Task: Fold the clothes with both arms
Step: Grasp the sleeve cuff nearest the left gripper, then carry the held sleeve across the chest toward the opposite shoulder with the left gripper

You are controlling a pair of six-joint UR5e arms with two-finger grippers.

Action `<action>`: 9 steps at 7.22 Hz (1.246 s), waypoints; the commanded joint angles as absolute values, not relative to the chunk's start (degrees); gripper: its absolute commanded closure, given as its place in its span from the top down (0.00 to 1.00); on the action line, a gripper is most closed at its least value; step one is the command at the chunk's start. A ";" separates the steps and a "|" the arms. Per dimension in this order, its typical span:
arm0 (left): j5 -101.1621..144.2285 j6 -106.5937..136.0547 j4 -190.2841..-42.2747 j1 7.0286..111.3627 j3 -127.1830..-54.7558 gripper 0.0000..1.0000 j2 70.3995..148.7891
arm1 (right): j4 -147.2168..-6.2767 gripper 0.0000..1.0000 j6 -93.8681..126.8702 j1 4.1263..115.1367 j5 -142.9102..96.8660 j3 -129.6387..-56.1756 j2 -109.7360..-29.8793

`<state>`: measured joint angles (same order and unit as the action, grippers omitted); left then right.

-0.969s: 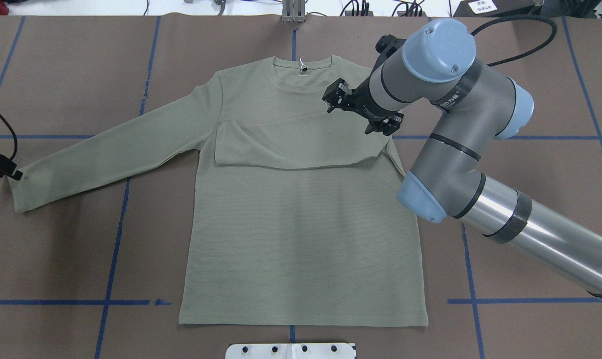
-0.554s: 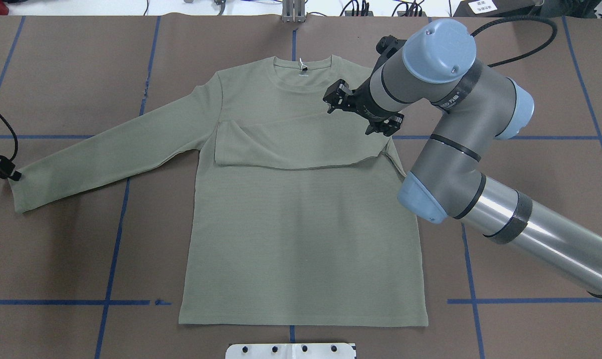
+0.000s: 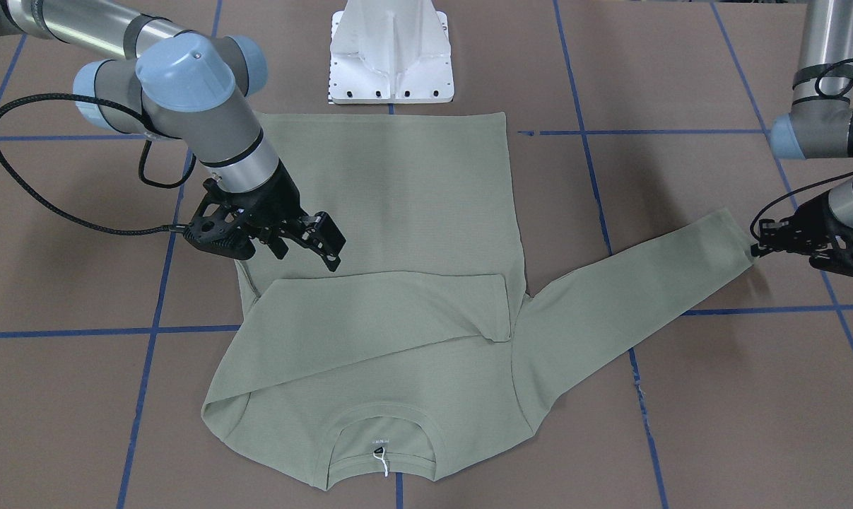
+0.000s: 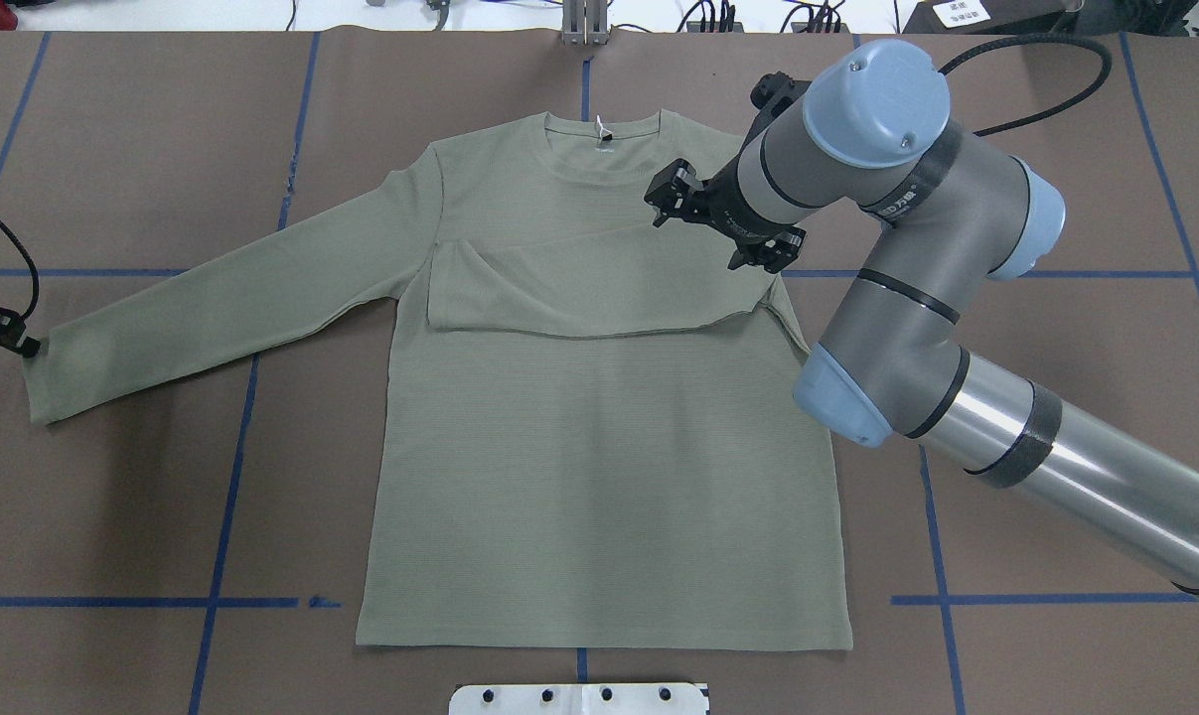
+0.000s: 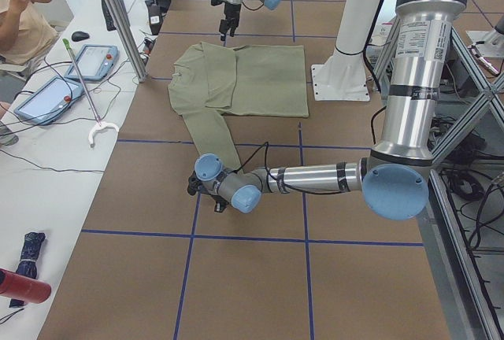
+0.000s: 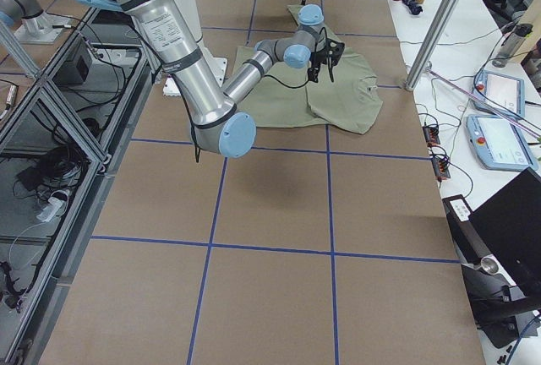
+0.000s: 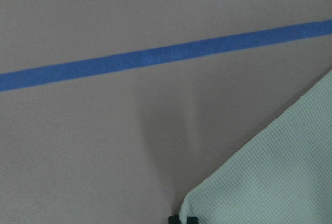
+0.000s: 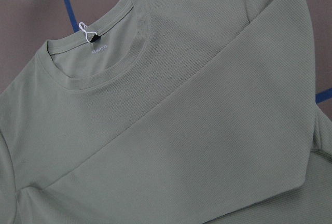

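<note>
The sage-green shirt (image 4: 599, 447) lies flat on the brown table, collar (image 4: 601, 129) at the far side with its white label. One sleeve (image 4: 579, 288) is folded across the chest. The other sleeve (image 4: 222, 298) stretches out to the left. My left gripper (image 4: 25, 346) is at that sleeve's cuff (image 3: 733, 237), its fingers pinched on the cuff corner (image 7: 218, 203). My right gripper (image 4: 713, 226) is open and empty, hovering over the shirt's shoulder by the folded sleeve; it also shows in the front view (image 3: 306, 256). The right wrist view shows the collar (image 8: 104, 73).
The white base plate (image 4: 579, 698) sits at the near table edge, just below the shirt hem. Blue tape lines (image 4: 231, 457) cross the brown table cover. A side bench with tablets (image 5: 47, 96) and a person (image 5: 20, 17) lies beyond the table's far side.
My left gripper has closed at the cuff. My right arm and the shirt body have barely moved.
</note>
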<state>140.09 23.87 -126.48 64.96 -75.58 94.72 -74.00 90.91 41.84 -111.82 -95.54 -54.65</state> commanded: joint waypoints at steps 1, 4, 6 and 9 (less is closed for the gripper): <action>151.11 25.04 -125.95 65.04 -83.10 0.00 94.05 | -74.00 1.00 90.18 43.49 -112.58 -98.59 -57.98; 151.88 45.61 -126.56 64.69 -96.65 0.00 100.42 | -73.83 1.00 78.28 49.54 -112.75 -103.69 -70.53; 145.26 66.61 -126.39 55.07 -96.77 0.00 115.76 | -73.74 1.00 67.64 55.17 -113.11 -109.40 -82.39; 126.08 85.47 -126.30 42.74 -89.36 0.00 134.48 | -73.65 1.00 58.29 60.28 -114.95 -110.30 -90.33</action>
<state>132.17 79.37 -126.42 46.20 -94.11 126.14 -73.66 61.58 58.24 -113.87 -110.06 -87.77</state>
